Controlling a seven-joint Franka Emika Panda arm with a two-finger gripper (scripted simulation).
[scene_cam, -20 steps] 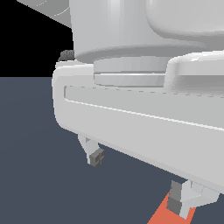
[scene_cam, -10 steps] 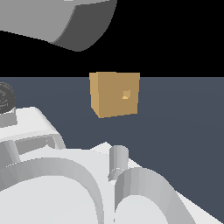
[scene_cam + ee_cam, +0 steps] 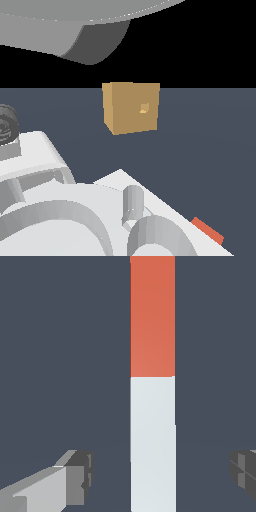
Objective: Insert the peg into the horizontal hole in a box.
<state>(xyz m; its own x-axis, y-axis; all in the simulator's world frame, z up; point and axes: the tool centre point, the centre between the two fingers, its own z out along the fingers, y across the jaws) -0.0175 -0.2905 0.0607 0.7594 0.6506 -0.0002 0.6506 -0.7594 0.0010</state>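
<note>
The peg [image 3: 152, 381] is seen in the wrist view lying flat on the dark table [image 3: 60, 346], its orange-red part at one end and its pale grey-white part at the other, the two joined along a straight line near the middle of the visible length. The pale part is found between the two fingers of the pincer [image 3: 162, 476], closer to neither by much, and no contact with either finger can be made out: a clear strip of table is visible on each side of the bar. The pincer is thus held apart, with nothing clamped in it; one finger [image 3: 75, 478] shows a dark pad at its tip, and only the dark pad of the other is caught at the picture's edge. In the exterior view only a small orange-red corner of the peg [image 3: 207, 231] is seen, at the lower part of the exterior view's right, the rest being hidden behind the white body of the arm [image 3: 60, 215] that fills the foreground. The box [image 3: 131, 107] is set well apart from the peg, farther back on the table, upright, and the hole [image 3: 144, 108] is shown as a small lighter square on its face turned toward the exterior view's right
</note>
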